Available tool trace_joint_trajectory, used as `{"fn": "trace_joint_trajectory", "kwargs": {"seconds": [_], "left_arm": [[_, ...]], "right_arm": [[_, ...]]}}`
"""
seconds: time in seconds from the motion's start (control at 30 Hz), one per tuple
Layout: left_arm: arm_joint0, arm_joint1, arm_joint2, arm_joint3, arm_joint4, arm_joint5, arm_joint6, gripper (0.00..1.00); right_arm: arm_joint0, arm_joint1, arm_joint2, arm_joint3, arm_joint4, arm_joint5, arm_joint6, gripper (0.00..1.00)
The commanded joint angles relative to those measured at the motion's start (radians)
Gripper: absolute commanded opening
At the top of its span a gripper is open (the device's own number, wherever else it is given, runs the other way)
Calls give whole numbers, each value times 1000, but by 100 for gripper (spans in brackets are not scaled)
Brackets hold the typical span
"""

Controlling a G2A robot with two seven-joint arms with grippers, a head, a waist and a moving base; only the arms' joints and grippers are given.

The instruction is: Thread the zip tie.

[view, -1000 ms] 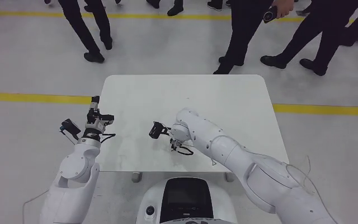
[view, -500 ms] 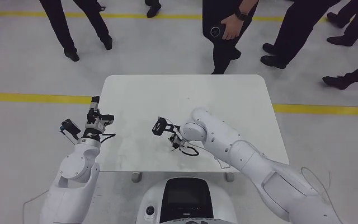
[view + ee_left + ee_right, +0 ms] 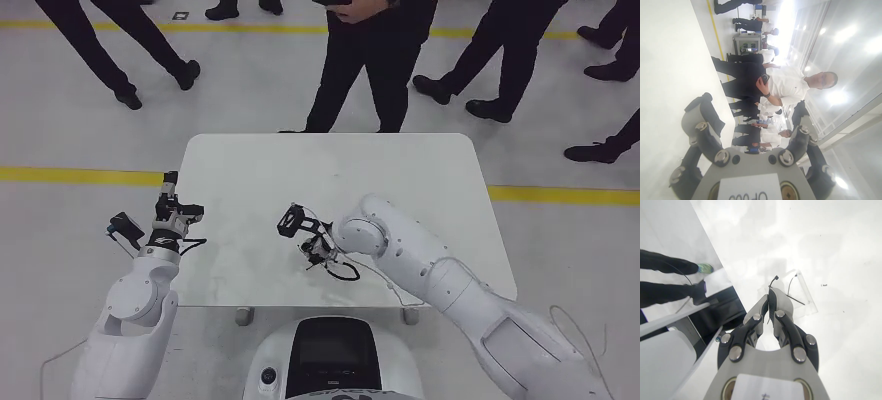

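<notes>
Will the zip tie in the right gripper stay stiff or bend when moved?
Probably springy, not limp: the zip tie stands out past the shut right gripper with only a slight curve. Likely very light, being a thin strip. Being narrow, it might twist in the grip.

White table [image 3: 400,170], clear bag [image 3: 804,291] bearing zip tie [image 3: 797,300]

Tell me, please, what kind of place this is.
Probably a factory or lab hall: a yellow line painted on the grey floor, a white work table, and a metal equipment cabinet farther back.
</notes>
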Motion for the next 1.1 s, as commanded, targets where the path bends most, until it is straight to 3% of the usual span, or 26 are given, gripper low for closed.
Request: {"fn": "trace_joint_trajectory", "kwargs": {"seconds": [0.0, 0.27, 0.4, 0.73, 0.77, 0.87, 1.07], "left_arm": [[0, 0, 0, 0, 0, 0, 0, 100], [0, 0, 0, 0, 0, 0, 0, 100], [0, 0, 0, 0, 0, 0, 0, 100], [0, 0, 0, 0, 0, 0, 0, 100], [0, 0, 0, 0, 0, 0, 0, 100], [0, 0, 0, 0, 0, 0, 0, 100], [0, 0, 0, 0, 0, 0, 0, 100]], "right_arm": [[-26, 21, 36, -31, 45, 0, -74, 0], [-131, 108, 130, -159, 230, 0, -266, 0], [-157, 134, 136, -179, 421, 0, -343, 0], [-168, 134, 135, -178, 429, 8, -351, 0], [-166, 134, 146, -177, 420, 25, -382, 0], [-199, 131, 172, -180, 507, 0, -466, 0], [-266, 120, 194, -178, 602, 0, -671, 0]]}}
